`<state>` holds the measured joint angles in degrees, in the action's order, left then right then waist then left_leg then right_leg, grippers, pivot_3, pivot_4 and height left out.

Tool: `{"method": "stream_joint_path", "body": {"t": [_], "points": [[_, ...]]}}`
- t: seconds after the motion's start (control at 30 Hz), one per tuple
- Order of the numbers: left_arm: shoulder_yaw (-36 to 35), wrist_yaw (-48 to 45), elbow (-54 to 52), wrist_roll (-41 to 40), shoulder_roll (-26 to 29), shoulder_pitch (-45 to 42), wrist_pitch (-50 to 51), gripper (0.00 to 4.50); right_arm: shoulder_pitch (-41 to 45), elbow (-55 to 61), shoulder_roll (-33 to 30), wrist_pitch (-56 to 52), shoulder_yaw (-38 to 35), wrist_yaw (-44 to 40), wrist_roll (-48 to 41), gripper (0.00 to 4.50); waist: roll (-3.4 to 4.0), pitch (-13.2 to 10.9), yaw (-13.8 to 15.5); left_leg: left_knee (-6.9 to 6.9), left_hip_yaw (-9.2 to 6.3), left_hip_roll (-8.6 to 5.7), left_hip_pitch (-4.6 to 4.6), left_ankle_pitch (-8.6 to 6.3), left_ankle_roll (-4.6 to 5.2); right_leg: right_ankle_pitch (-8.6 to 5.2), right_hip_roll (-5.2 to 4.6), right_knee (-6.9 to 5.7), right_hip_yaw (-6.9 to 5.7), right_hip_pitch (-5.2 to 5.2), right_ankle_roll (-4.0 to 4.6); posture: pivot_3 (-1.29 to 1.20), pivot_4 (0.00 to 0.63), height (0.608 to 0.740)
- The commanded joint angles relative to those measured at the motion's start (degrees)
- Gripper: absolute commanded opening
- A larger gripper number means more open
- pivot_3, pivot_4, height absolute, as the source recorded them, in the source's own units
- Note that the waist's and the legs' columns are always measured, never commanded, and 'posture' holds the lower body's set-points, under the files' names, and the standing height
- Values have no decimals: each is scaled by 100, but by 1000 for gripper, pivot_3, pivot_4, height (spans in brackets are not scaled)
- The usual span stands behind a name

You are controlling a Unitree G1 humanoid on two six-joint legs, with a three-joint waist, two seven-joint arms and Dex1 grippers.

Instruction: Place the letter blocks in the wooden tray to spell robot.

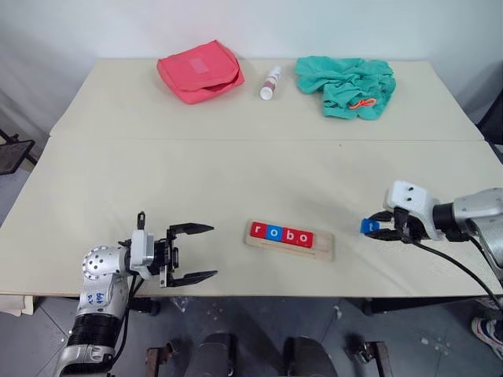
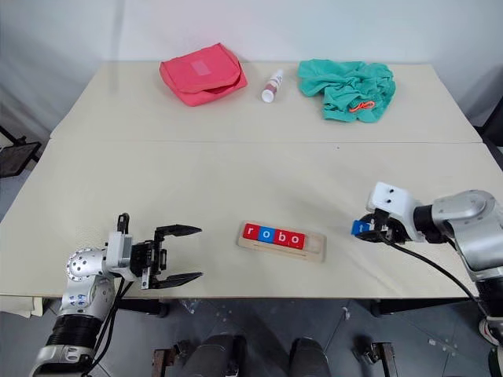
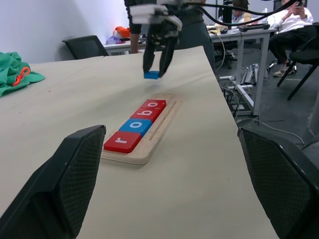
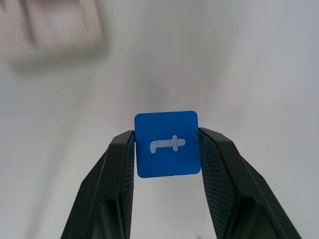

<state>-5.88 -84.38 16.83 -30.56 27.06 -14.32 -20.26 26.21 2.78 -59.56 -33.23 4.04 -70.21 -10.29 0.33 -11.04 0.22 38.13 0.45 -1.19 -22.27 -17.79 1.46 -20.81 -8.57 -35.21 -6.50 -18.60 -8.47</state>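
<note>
Tray [image 1: 289, 240] of pale wood lies near the front edge of the surface [image 1: 236, 173], and four letter blocks [image 1: 281, 234] already sit in its slot, reading r, o, b, o in red, blue, red, red. The slot's end nearer the right arm is bare. The right hand [image 4: 167, 144] is clenched on the fifth block, the blue t [image 4: 167, 144], pinched by its two side edges between the black fingers [image 4: 117, 164], letter face showing. In the head views that hand hangs off to the right of the tray, apart from it, and from the left wrist camera the block looks lifted just above the surface.

The last step is in hand, by my reading: carrying the t to the empty place. The next move calls for bringing it over the bare end beside the second o, with the letter turned to match the others, and lowering it flat into the slot.

The left hand [image 1: 189, 253] waits released, jaws wide, left of the tray and holding nothing.

At the far edge lie a pink pouch [image 1: 200, 71], a small bottle [image 1: 270, 82] and a crumpled teal cloth [image 1: 346, 85]. Beyond are desks, chairs and seated people [image 3: 289, 22].
</note>
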Motion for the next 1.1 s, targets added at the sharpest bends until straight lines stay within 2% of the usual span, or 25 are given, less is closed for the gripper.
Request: {"method": "stream_joint_path", "body": {"t": [0.03,0.27,0.5,0.9,0.97,1.1], "points": [[-102,-117,204,-59,19,-195,-144,4500,214,1097,203,-1133,-81,211,-549,1465,0,0,1,0,-1,0,0,0,0,0,0,0,0,0,0,0,150,740],[-93,-194,417,-39,-12,-380,-256,4500,179,1863,359,-1903,506,661,-555,1465,-1,1,48,2,-6,-7,-3,-1,0,0,-3,-8,2,-4,0,0,150,740],[-125,-188,355,-66,30,-312,-269,4500,216,1743,539,-1750,846,985,-438,1465,-1,0,51,2,-4,-5,-3,0,-1,0,-2,-14,1,-7,0,0,150,740],[-158,-122,256,-52,44,-227,-262,4500,390,1617,632,-1641,1099,984,-396,1465,-1,1,38,1,-4,-5,-3,0,0,0,-2,-18,1,-9,0,0,150,740],[-151,-103,250,-43,28,-223,-271,4500,372,1675,610,-1678,1130,965,-407,2267,-1,1,37,1,-4,-4,-3,0,0,0,-2,-18,1,-9,0,0,150,740],[-143,-82,291,-28,8,-255,-293,4500,350,1786,552,-1772,1118,940,-448,3417,-1,1,37,1,-3,-5,-3,0,0,0,-2,-18,1,-10,0,0,150,740]]}}
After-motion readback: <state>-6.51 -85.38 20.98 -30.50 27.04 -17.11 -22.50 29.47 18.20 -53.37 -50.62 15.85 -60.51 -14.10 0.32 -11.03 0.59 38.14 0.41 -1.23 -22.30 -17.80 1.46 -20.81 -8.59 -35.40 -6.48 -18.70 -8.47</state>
